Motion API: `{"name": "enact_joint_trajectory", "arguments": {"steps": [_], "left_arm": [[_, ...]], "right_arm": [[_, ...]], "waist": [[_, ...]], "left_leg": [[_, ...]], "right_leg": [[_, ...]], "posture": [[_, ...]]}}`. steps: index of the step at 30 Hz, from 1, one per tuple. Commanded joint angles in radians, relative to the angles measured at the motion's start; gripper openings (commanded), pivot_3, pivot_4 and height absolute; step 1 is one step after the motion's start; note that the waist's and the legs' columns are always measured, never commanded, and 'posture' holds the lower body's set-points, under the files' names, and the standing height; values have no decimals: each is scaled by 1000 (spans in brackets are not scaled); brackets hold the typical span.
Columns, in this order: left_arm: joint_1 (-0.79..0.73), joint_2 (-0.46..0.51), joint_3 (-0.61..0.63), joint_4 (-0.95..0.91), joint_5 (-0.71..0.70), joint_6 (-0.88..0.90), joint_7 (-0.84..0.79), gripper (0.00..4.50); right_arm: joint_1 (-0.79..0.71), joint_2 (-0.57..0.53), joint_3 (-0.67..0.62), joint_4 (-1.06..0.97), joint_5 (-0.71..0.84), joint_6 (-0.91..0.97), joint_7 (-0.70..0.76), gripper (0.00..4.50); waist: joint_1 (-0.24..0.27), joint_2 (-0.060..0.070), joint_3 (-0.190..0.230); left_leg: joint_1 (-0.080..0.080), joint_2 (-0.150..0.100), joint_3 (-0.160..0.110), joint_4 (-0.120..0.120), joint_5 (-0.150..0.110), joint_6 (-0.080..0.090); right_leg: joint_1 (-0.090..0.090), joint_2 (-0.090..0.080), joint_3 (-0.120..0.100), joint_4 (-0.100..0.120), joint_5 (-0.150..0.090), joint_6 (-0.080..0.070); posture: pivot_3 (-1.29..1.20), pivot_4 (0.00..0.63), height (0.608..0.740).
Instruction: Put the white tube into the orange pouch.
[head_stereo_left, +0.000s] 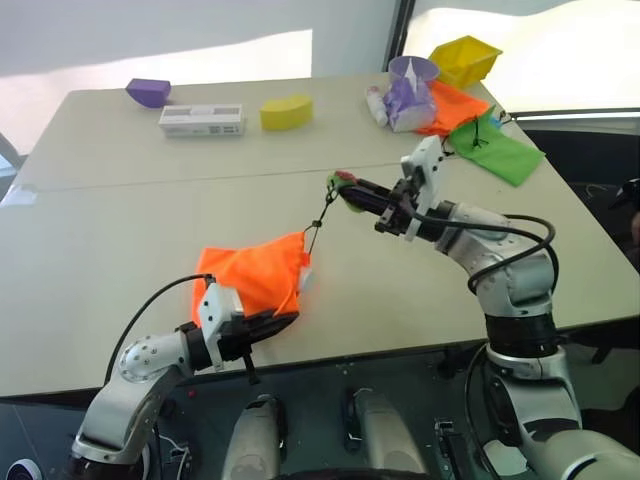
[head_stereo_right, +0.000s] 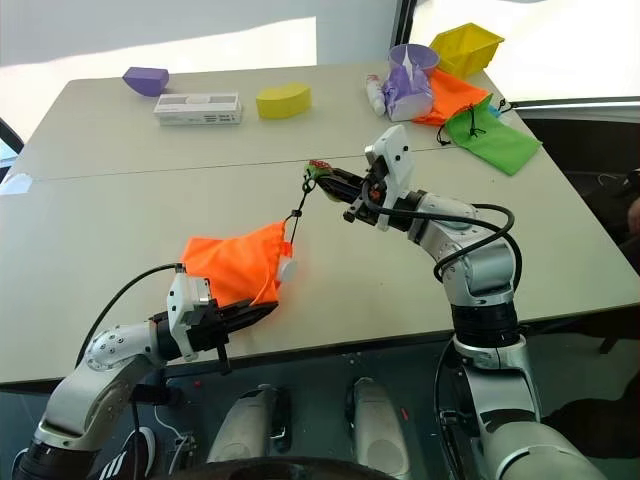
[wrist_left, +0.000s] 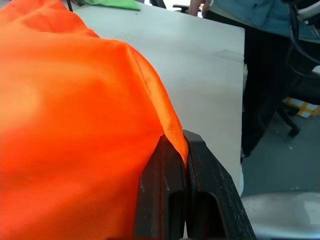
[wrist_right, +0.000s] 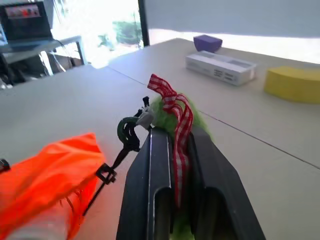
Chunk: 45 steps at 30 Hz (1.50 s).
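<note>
A wide pale bench is filling the scene, with a seam running across its middle. Near its front edge the orange pouch is hanging bunched between the two grippers, held up off the surface. The white tube is sitting inside the pouch's open mouth, with just its pale end peeking out on the side toward the right arm.

The left gripper is reaching in level from the front edge, its jaws pressing together on a fold of the pouch's near edge; the left wrist view is showing orange cloth pinched between the two black fingers.

The right gripper is hovering above the bench behind the pouch, pointing toward the robot's left. Its jaws are clamping the fuzzy green pom at the cord's end, along with a red-and-white checked ribbon. The dark cord is stretching taut from the pom down to the pouch's mouth.

Along the far side of the bench are sitting a yellow bin, a green pouch, a duller orange pouch, a pale purple cup, a white box, a yellow half-round block, a purple block, and a small whitish tube.
</note>
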Motion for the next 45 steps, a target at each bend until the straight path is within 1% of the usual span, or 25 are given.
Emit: {"name": "enact_joint_trajectory", "arguments": {"steps": [1,3,4,6,9,13,15,17,18,21,22,25,27,31,33,36,40,42,45], "left_arm": [[-32,-15,59,-5,-55,7,25,0],[-59,-26,102,-9,-113,38,48,0],[-69,-26,115,-10,-128,47,51,0],[-72,-9,116,-11,-119,42,32,0],[-55,25,101,-14,-98,27,-9,0],[-28,61,69,-19,-60,1,-49,0],[-24,60,84,-26,-161,97,-50,0],[-25,71,98,-27,-199,131,-63,557],[-28,71,100,-21,-168,99,-60,797],[-28,75,101,-16,-102,45,-39,2301],[-26,80,117,-24,-143,87,-32,2775],[-52,64,162,-60,-227,123,-7,2775],[-91,67,180,-63,-263,156,11,2775],[-175,76,170,-47,-243,156,12,2775],[-234,53,144,-43,-221,149,37,2775],[-330,-13,70,20,-108,76,83,2775],[-428,-80,-34,151,-2,1,58,2775],[-480,-110,-86,255,92,-87,58,2775],[-551,-159,-122,387,163,-166,61,2775]], "right_arm": [[-55,23,-91,-38,117,59,-50,45],[-72,30,-125,-25,167,97,-76,45],[-71,22,-122,-21,162,92,-77,45],[-55,-5,-93,-18,131,70,-64,45],[-46,-4,-107,-4,157,77,-69,45],[-26,-22,-87,-3,136,51,-57,45],[-29,-18,-85,-6,141,50,-64,45],[-19,-26,-71,-9,130,41,-56,0],[-9,-36,-55,-12,117,31,-44,0],[15,-53,-22,-20,92,1,-23,0],[31,-57,-11,-27,90,-4,-15,0],[60,-58,1,-36,91,-4,-16,0],[75,-66,24,-33,63,-24,-14,0],[93,-64,43,-39,51,-38,-17,0],[92,-61,39,-35,44,-45,-30,0],[77,-49,9,-14,52,-52,-55,0],[70,-49,5,10,37,-60,-76,0],[76,-52,15,7,27,-72,-74,0],[79,-42,11,-2,35,-67,-86,0]], "waist": [[0,0,0],[0,0,0],[0,0,0],[0,0,0],[-1,0,0],[-1,0,0],[-1,0,0],[-1,0,0],[-2,0,0],[-1,0,0],[-1,0,0],[-1,0,0],[0,0,0],[1,0,0],[1,0,0],[3,0,0],[2,0,0],[1,0,0],[1,0,0]], "left_leg": [[0,0,0,0,0,0],[0,0,-1,0,0,0],[0,0,-2,1,0,0],[0,0,-2,1,0,0],[0,0,0,1,0,0],[-1,0,1,0,0,0],[-1,0,1,0,0,0],[-1,0,1,0,0,0],[-1,0,0,0,0,0],[0,0,0,0,0,0],[0,0,0,0,0,0],[0,0,0,0,0,0],[-1,0,-1,0,0,0],[0,-1,0,1,0,0],[0,-1,0,1,0,0],[0,-1,0,1,0,0],[0,-1,0,1,0,0],[0,-1,0,1,0,0],[0,-1,0,1,0,0]], "right_leg": [[0,0,0,0,0,0],[0,0,0,0,0,0],[0,0,0,1,0,0],[0,0,0,1,1,0],[0,0,0,0,0,0],[-1,0,0,0,0,1],[-1,0,0,0,0,1],[0,0,0,0,0,1],[0,0,0,0,0,1],[0,0,0,0,0,1],[0,0,0,0,0,1],[0,1,0,0,0,0],[0,0,0,0,0,0],[1,0,0,0,0,0],[1,1,0,0,0,0],[1,1,0,0,0,0],[2,1,1,0,1,1],[2,2,1,0,2,3],[2,3,1,0,2,4]], "posture": [[0,150,740],[0,150,740],[0,150,740],[0,150,740],[0,150,740],[0,150,740],[0,150,740],[0,150,740],[0,150,740],[0,150,740],[0,150,740],[0,150,740],[0,150,740],[0,150,740],[0,150,740],[0,150,740],[0,150,740],[0,150,740],[0,150,740]]}}
